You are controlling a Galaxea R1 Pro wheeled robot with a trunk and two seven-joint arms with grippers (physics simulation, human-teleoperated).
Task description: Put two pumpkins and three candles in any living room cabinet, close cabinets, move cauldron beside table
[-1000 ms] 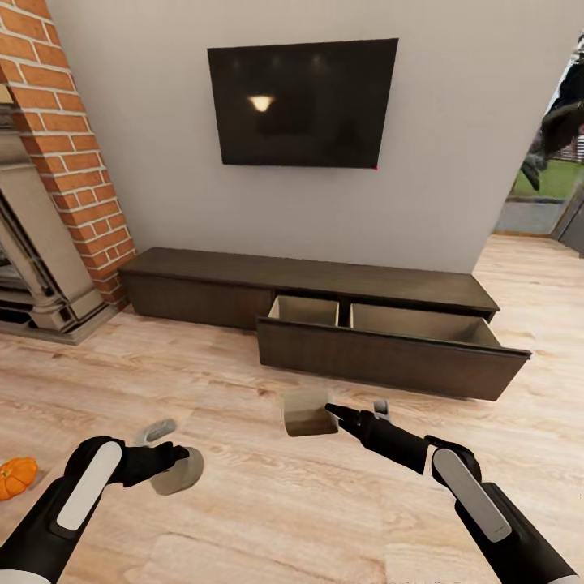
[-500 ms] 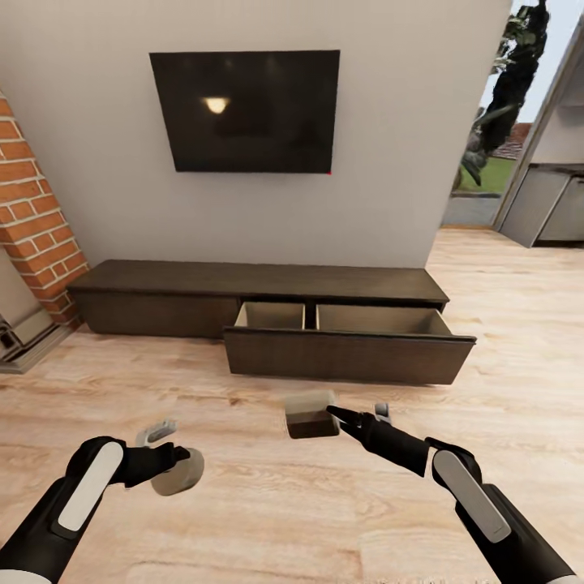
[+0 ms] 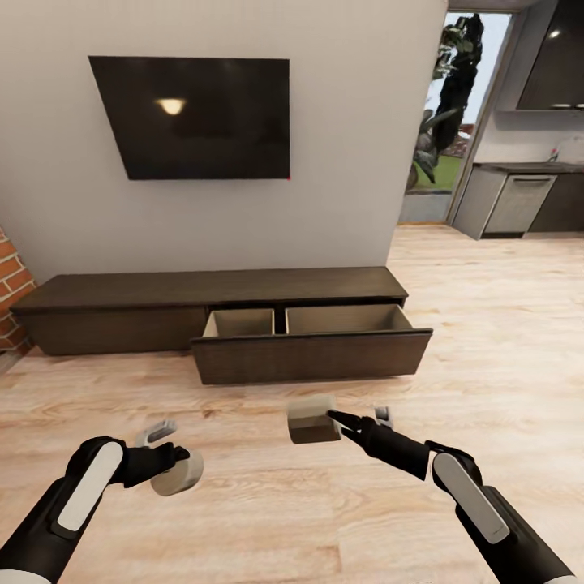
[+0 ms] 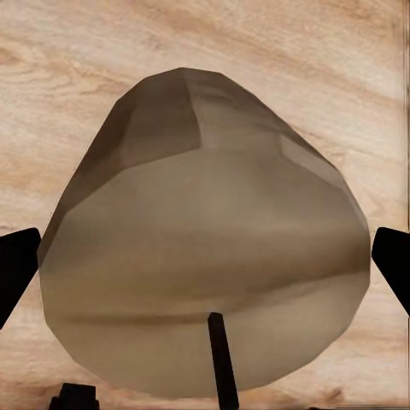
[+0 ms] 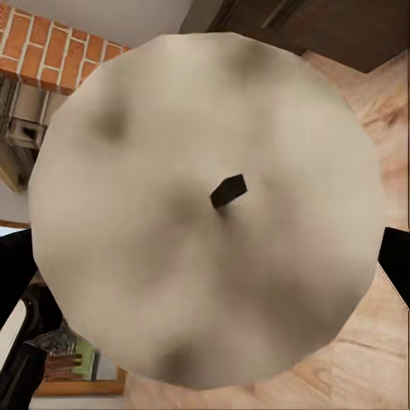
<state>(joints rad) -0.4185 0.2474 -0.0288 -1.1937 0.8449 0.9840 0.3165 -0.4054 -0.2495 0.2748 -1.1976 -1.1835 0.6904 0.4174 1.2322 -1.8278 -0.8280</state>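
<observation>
Left candle (image 3: 177, 474) clamped in left gripper (image 3: 180, 459), held above the wood floor (image 3: 268, 519); the left wrist view shows its side and dark wick (image 4: 222, 359). Right candle (image 3: 313, 418) clamped in right gripper (image 3: 357, 420); the right wrist view shows its round top face-on. Ahead, cabinet (image 3: 203, 312) against the wall, drawer (image 3: 312, 353) pulled open, under a wall TV (image 3: 195, 118).

I see the cabinet (image 3: 203, 304) against the wall ahead, below the TV (image 3: 191, 118), with its drawer (image 3: 312, 345) pulled out toward me. In front of it, over the floor (image 3: 503, 341), my left gripper (image 3: 166, 454) holds one candle (image 3: 178, 473) and my right gripper (image 3: 350, 419) another candle (image 3: 311, 418). A doorway (image 3: 442, 122) lies to the right of the wall.
</observation>
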